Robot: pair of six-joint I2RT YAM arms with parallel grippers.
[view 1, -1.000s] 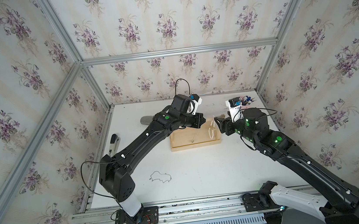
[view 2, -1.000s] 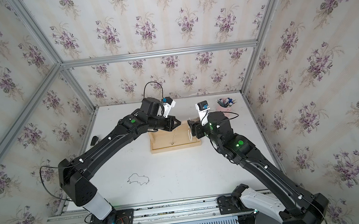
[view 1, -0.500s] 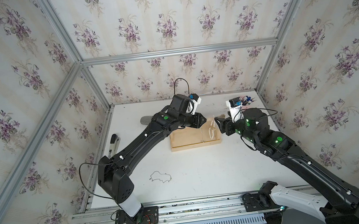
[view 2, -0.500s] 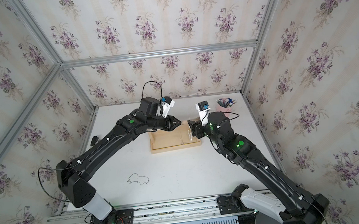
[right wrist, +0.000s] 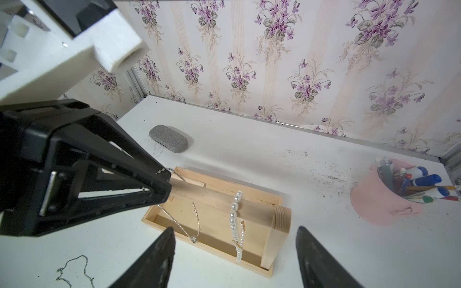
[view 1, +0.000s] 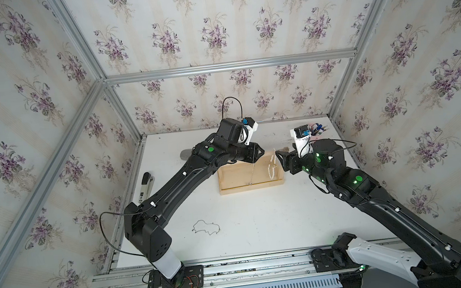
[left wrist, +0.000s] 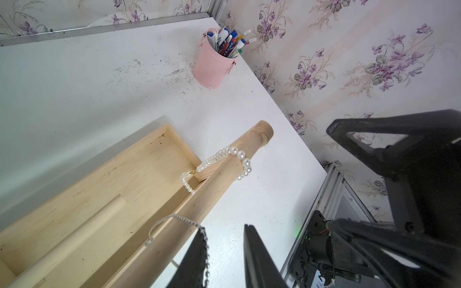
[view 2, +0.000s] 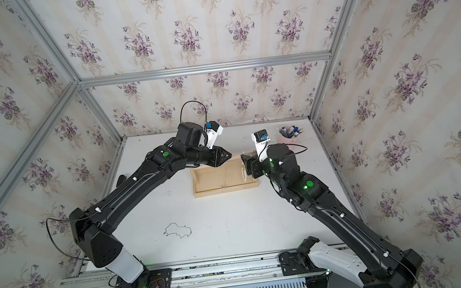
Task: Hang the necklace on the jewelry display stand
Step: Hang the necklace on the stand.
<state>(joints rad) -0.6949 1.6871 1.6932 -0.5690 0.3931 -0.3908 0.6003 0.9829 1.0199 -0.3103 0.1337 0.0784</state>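
Observation:
The jewelry display stand is a light wood tray with a round top rail. A thin silver necklace lies over the rail and its pendant hangs down over the tray. Part of its chain still rests along one finger of my left gripper, whose jaws stand apart just above the rail. My right gripper is open and empty by the stand's right end.
A pearl necklace hangs near the rail's right end. A dark chain lies on the table in front. A pink pen cup stands back right, with a grey case and a stapler to the left.
My left gripper's jaws have parted from the silver chain, which now lies over the rail. The right arm has not moved.

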